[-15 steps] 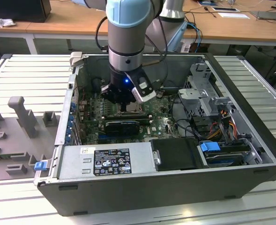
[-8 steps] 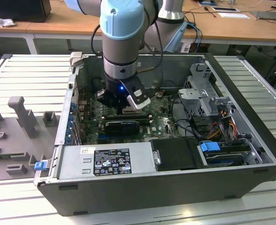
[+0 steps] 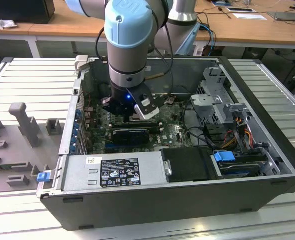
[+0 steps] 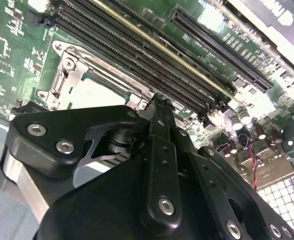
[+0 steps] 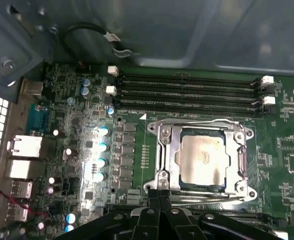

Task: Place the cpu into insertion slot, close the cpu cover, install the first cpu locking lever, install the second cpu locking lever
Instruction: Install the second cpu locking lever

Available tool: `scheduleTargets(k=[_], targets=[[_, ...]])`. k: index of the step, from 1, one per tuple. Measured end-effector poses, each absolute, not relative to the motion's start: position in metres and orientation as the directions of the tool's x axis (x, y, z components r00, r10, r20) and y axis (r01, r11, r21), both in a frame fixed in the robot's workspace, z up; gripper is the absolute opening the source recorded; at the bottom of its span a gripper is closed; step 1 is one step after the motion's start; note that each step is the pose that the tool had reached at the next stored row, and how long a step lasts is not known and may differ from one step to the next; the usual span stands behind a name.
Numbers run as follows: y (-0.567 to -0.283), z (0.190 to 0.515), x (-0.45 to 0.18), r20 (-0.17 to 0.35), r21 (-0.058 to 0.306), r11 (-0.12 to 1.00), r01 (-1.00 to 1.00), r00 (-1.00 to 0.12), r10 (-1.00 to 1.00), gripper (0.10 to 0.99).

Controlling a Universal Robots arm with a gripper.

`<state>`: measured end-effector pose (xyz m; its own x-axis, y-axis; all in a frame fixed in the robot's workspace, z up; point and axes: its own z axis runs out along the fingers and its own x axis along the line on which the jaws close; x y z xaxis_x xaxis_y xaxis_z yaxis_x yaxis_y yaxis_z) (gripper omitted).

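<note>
already the cpu is sitting in the insertion slot under the closed cpu cover, just beyond the claw, which is pinching narrow, gripping nothing; the levers' state is staying unclear.

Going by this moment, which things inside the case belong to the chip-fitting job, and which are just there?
Part of the job:
- cpu, seated in its socket
- cpu cover, closed down around it
- gripper, fingertips together at the socket's edge

Just there:
- memory slots
- power supply box
- blue drive latch
- loose black cable
</note>
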<state>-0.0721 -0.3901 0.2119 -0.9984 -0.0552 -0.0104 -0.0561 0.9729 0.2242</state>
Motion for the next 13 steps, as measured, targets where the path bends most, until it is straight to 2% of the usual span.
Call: scheduleTargets(k=[6,13], targets=[[-0.3923,0.2048,-0.0731,-0.013,0.265,0.963,-0.056,-0.998,-0.055,0.106],[-0.3978,0.2055,-0.0746,-0.015,0.284,0.957,-0.056,-0.998,-0.054,0.106]])
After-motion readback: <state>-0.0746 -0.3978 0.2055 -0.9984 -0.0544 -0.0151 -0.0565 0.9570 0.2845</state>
